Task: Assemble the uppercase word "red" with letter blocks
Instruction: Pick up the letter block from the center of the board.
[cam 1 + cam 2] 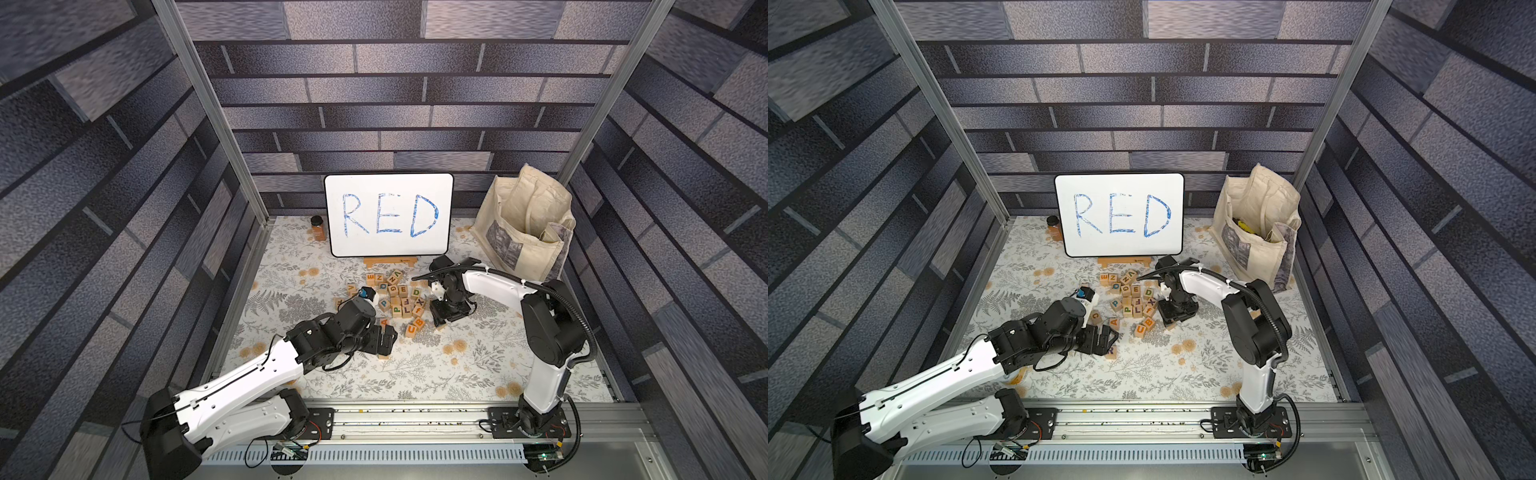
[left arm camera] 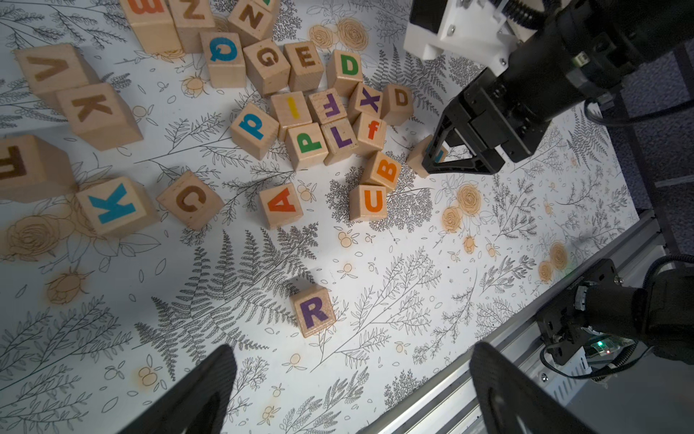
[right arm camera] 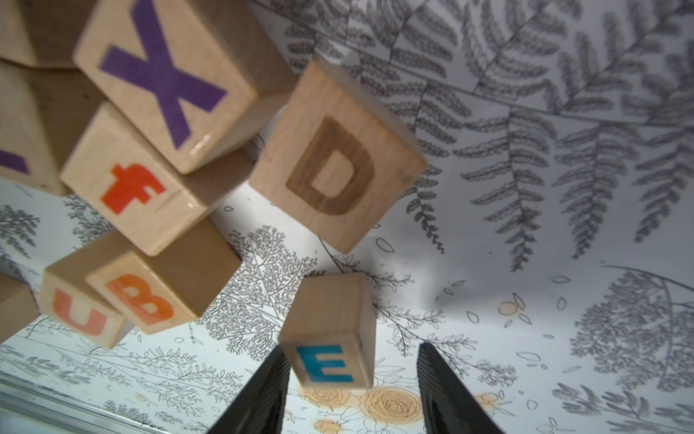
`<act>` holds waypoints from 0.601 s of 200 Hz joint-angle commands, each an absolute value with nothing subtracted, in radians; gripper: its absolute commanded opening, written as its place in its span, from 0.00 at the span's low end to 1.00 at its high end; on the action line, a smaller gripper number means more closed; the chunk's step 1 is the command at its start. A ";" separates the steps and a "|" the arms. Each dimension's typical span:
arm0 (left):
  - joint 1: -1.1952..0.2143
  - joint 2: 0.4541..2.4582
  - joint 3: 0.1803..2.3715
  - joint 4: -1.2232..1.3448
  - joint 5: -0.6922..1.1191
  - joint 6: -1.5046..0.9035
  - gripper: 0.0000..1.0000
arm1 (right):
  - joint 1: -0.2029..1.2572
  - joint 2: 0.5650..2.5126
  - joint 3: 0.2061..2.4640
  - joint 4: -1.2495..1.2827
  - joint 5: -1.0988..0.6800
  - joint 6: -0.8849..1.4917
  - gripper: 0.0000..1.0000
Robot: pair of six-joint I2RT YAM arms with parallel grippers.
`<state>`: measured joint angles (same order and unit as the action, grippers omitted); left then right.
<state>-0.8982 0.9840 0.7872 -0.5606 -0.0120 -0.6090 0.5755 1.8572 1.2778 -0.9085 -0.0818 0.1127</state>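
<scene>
Floral mat (image 2: 375, 263) held scattered letter blocks (image 2: 306, 146); left gripper (image 2: 353, 347) spread wide near purple R block (image 2: 313, 312); right gripper (image 3: 351, 347) loosely straddled blue E block (image 3: 326, 319).

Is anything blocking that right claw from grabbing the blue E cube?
Nothing visible does. The blue E cube sits between the open fingers of the right gripper, close against one, with a gap to the other.

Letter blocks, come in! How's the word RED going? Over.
Left hand open near purple R block. Right hand open around blue E block. Green D block crowded beside X block.
</scene>
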 commanded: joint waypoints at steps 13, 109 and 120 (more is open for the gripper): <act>-0.910 0.963 0.774 -0.563 -0.054 -0.629 1.00 | 0.574 1.854 1.266 -0.880 -0.031 0.120 0.52; -0.913 0.965 0.775 -0.576 -0.061 -0.630 1.00 | 0.574 1.905 1.276 -0.881 -0.015 0.250 0.34; -0.913 0.964 0.775 -0.577 -0.062 -0.629 1.00 | 0.574 1.898 1.268 -0.877 -0.008 0.279 0.28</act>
